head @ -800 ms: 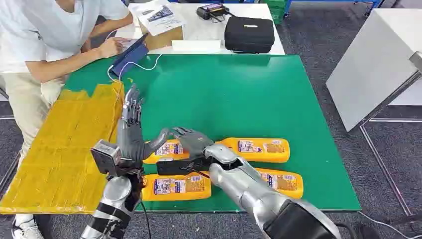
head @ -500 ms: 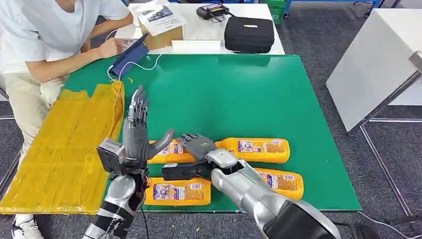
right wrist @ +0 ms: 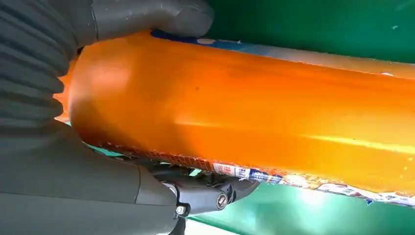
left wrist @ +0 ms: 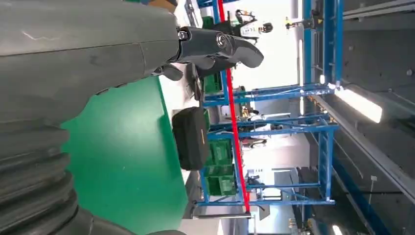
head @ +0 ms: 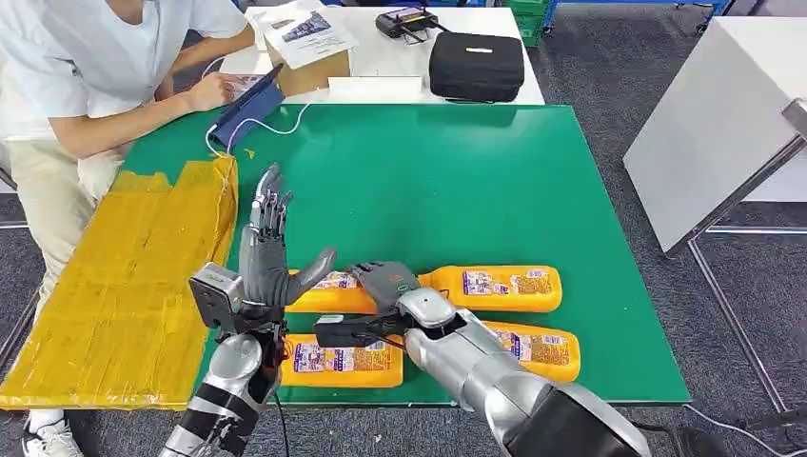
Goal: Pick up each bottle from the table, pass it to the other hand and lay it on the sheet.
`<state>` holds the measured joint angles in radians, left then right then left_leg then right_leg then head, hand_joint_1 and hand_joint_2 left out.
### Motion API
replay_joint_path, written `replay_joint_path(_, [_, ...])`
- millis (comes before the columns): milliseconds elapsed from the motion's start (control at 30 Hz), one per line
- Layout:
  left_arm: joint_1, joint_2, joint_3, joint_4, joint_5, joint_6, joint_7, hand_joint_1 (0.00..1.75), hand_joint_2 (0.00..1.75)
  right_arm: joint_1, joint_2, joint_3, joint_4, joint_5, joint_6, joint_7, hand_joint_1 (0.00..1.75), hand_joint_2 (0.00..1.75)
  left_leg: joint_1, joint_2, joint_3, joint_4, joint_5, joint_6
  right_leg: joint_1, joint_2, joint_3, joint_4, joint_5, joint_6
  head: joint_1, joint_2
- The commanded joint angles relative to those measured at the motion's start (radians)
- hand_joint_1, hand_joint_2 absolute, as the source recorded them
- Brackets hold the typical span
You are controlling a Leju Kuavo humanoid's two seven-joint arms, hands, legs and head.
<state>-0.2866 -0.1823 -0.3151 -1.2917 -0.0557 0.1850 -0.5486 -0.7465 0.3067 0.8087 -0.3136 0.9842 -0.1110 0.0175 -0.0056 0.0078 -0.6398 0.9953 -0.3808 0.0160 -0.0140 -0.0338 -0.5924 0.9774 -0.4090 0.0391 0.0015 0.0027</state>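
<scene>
The right hand (head: 383,281) is lying over an orange bottle (head: 328,291) on the green worktop (head: 447,181), and in the right wrist view its thumb (right wrist: 161,17) and fingers (right wrist: 205,193) are wrapping around the bottle's body from both sides, gripping it. Just beside it the left hand (head: 268,252) is standing upright with fingers stretched up and thumb out, holding nothing, its thumb tip close to the same bottle. A second bottle (head: 500,288) is lying to the right of the gripped one, a third (head: 338,360) near the front edge, a fourth (head: 535,348) behind the right forearm. The yellow sheet (head: 114,286) is covering the worktop's left side. At the far left corner a person (head: 86,86) is sitting with a hand on a tablet (head: 249,107). A black case (head: 476,65) is resting on the white table beyond.
</scene>
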Motion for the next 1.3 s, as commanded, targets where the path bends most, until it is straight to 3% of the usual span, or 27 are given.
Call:
replay_joint_path(33, [-0.043, 0.007, -0.030, 0.070, 0.003, -0.005, 0.005, 0.00, 1.75, 0.003, -0.031, 0.004, 0.043, 0.012, -0.140, -0.010, 1.71, 1.75, 0.002, -0.004, 0.005, -0.001, -0.002, -0.002, 0.001, -0.001, 0.007, -0.001, -0.002, -0.002, 0.000, 0.000])
replay_joint_path(233, [-0.030, 0.009, -0.032, 0.061, 0.001, 0.006, 0.004, 0.00, 1.75, 0.030, -0.040, -0.098, 0.001, -0.040, -0.417, -0.098, 1.75, 1.75, 0.001, -0.003, 0.004, 0.000, -0.002, -0.001, 0.001, 0.000, 0.006, -0.001, -0.002, -0.001, 0.000, 0.000])
replay_joint_path(300, [-0.017, 0.011, -0.030, 0.049, -0.006, 0.016, 0.001, 0.00, 1.75, 0.042, -0.041, -0.204, -0.043, -0.126, -0.566, -0.187, 1.75, 1.75, 0.001, -0.002, 0.003, 0.000, -0.002, -0.001, 0.001, 0.001, 0.004, -0.001, -0.002, -0.001, 0.000, 0.000])
replay_joint_path(333, [-0.010, 0.012, -0.029, 0.043, -0.009, 0.019, 0.001, 0.00, 1.75, 0.041, -0.044, -0.243, -0.057, -0.151, -0.584, -0.223, 1.75, 1.75, 0.001, -0.002, 0.004, 0.000, -0.003, -0.001, 0.001, 0.002, 0.006, -0.001, -0.003, -0.001, 0.000, 0.000])
replay_joint_path(367, [-0.008, 0.012, -0.029, 0.042, -0.009, 0.019, 0.001, 0.00, 1.75, 0.038, -0.045, -0.246, -0.058, -0.151, -0.580, -0.224, 1.75, 1.75, 0.001, -0.001, 0.002, 0.000, -0.002, -0.001, 0.000, 0.001, 0.004, 0.000, -0.002, -0.001, 0.000, 0.000])
replay_joint_path(433, [-0.001, 0.012, -0.027, 0.036, -0.013, 0.023, 0.000, 0.00, 1.75, 0.081, -0.054, -0.378, -0.181, -0.175, -0.587, -0.286, 1.75, 1.75, 0.001, -0.002, 0.003, 0.000, -0.002, -0.001, 0.000, 0.001, 0.004, 0.000, -0.002, -0.001, 0.000, 0.000])
replay_joint_path(500, [0.008, 0.016, -0.026, 0.027, -0.013, 0.030, -0.001, 0.00, 1.75, 0.099, -0.035, -0.509, -0.214, -0.376, -0.502, -0.462, 1.75, 1.75, 0.001, -0.002, 0.002, 0.000, -0.001, -0.001, 0.001, 0.001, 0.004, -0.001, -0.002, -0.001, 0.000, 0.000])
replay_joint_path(600, [0.021, 0.019, -0.023, 0.019, -0.019, 0.034, -0.004, 0.00, 1.75, 0.153, -0.053, -0.568, -0.358, -0.487, -0.449, -0.520, 1.75, 1.75, 0.001, -0.002, 0.003, 0.001, -0.003, -0.002, 0.001, 0.002, 0.005, 0.000, -0.003, -0.002, 0.000, 0.000])
replay_joint_path(733, [0.034, 0.021, -0.027, 0.007, -0.025, 0.034, -0.006, 0.00, 1.75, 0.202, -0.068, -0.602, -0.471, -0.567, -0.384, -0.519, 1.75, 1.75, 0.001, -0.003, 0.003, 0.001, -0.003, -0.001, 0.001, 0.000, 0.005, -0.001, -0.003, -0.001, 0.000, 0.000])
replay_joint_path(1300, [0.034, 0.021, -0.027, 0.007, -0.025, 0.035, -0.006, 0.00, 1.75, 0.204, -0.065, -0.598, -0.470, -0.566, -0.381, -0.518, 1.75, 1.75, 0.001, -0.001, 0.002, 0.000, -0.002, -0.001, 0.000, 0.001, 0.004, 0.000, -0.002, -0.001, 0.000, 0.000])
